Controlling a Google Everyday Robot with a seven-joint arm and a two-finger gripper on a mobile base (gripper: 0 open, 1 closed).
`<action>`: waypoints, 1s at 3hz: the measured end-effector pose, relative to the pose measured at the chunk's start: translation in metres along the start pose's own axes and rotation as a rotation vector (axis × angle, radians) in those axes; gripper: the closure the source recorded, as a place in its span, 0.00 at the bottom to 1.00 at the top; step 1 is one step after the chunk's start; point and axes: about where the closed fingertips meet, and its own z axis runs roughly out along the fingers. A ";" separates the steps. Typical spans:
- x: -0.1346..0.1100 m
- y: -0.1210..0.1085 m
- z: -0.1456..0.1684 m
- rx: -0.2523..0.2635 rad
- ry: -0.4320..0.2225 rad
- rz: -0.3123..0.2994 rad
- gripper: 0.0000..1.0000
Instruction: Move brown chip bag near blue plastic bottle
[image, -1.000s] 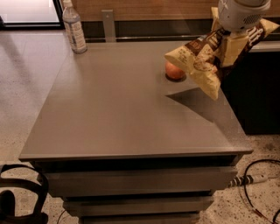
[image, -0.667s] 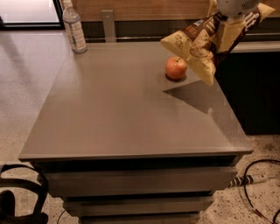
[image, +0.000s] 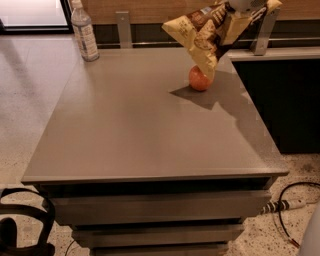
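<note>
The brown chip bag (image: 197, 34), yellow-tan with a dark brown panel, hangs in the air above the back right of the grey table (image: 145, 130). My gripper (image: 234, 22) is at the top edge of the view, shut on the bag's right side, and holds it clear of the tabletop. The blue plastic bottle (image: 83, 34), clear with a pale label, stands upright at the table's back left corner, far to the left of the bag. The bottle's cap is cut off by the top edge.
A red-orange apple (image: 199, 79) sits on the table just under the bag's lower tip. A dark counter (image: 280, 95) adjoins the table's right side. Two metal brackets (image: 123, 29) stand behind the table. A cable (image: 295, 202) lies on the floor at right.
The gripper has lifted the chip bag higher and carried it to the left, off the apple's right side. The apple and the bottle have not moved.
</note>
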 end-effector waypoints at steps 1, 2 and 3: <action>-0.011 -0.026 0.020 0.099 -0.062 0.001 1.00; -0.033 -0.050 0.032 0.161 -0.116 -0.033 1.00; -0.033 -0.050 0.034 0.159 -0.117 -0.035 1.00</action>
